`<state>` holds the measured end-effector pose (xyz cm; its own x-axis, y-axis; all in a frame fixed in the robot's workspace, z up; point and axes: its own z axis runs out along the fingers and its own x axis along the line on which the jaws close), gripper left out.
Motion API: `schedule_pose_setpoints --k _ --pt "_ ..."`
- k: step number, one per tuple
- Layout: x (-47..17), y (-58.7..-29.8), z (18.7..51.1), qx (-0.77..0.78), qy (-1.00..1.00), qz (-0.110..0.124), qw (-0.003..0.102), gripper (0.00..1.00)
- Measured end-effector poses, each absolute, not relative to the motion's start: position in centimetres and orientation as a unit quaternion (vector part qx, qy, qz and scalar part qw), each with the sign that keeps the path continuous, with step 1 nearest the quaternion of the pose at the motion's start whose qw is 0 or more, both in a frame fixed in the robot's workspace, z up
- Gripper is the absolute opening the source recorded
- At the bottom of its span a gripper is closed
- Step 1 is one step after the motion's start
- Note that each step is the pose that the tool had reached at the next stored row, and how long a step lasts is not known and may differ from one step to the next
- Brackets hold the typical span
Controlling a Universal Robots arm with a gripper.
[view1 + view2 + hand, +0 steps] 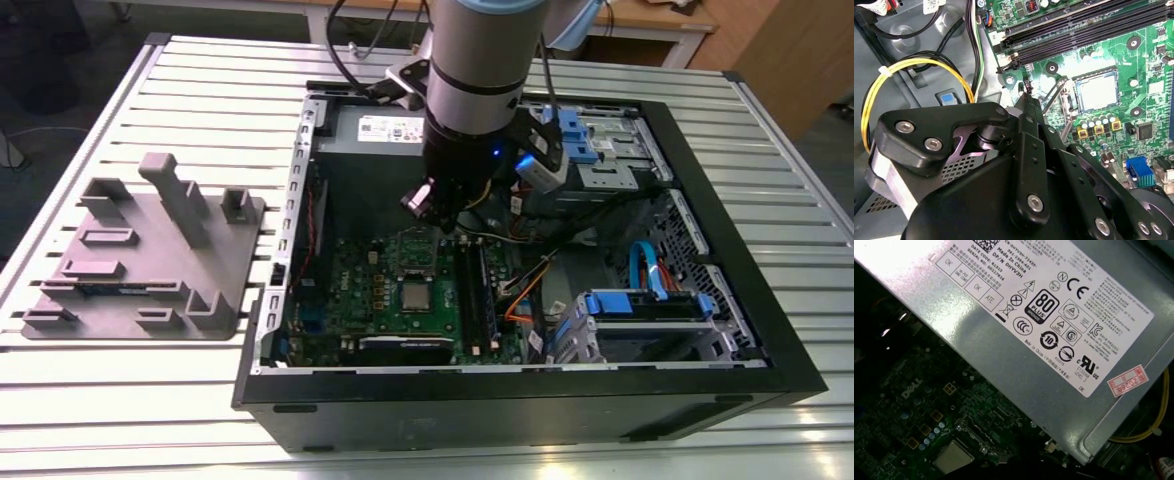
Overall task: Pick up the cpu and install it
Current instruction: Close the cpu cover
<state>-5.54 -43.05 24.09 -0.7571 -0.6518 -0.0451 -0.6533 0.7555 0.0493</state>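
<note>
The cpu (416,293) is sitting flat in its socket in the middle of the green board (367,285), silvery top facing up. It is showing in both wrist views too (1097,91) (952,456).

In the exterior view, the gripper (447,222) is hanging just above the board's far edge. From its tips the chip is lying at about 6 o'clock, a touch toward 7, near but clearly apart. The arm is coming straight down from 12 o'clock, wrist vertical, fingers pointing down into the computer case (534,400).

In the second wrist view the gripper (1027,95) is showing its black fingers (1024,150) drawn together to a narrow tip. They are gripping nothing and touching nothing. A thin metal lever (1053,95) is lying between that tip and the chip.

Room is looking tight. The grey power box (380,130) (1029,340) is sitting close behind the wrist at 11 o'clock. The long black memory slots (477,295) (1079,27) are running beside the chip at its 3 o'clock. A yellow cable (904,67) is looping near the fingers' base. Blue drive brackets (647,305) are crowding the case at 4 o'clock.

Well outside the case, at 9 o'clock, the grey tray (147,270) is resting on the slatted table (134,420).
</note>
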Motion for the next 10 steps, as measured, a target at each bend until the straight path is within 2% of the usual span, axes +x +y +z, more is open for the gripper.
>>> schedule_pose_setpoints --k 10 --pt "-5.66 -43.09 24.31 -0.349 0.937 0.030 0.015 0.10"
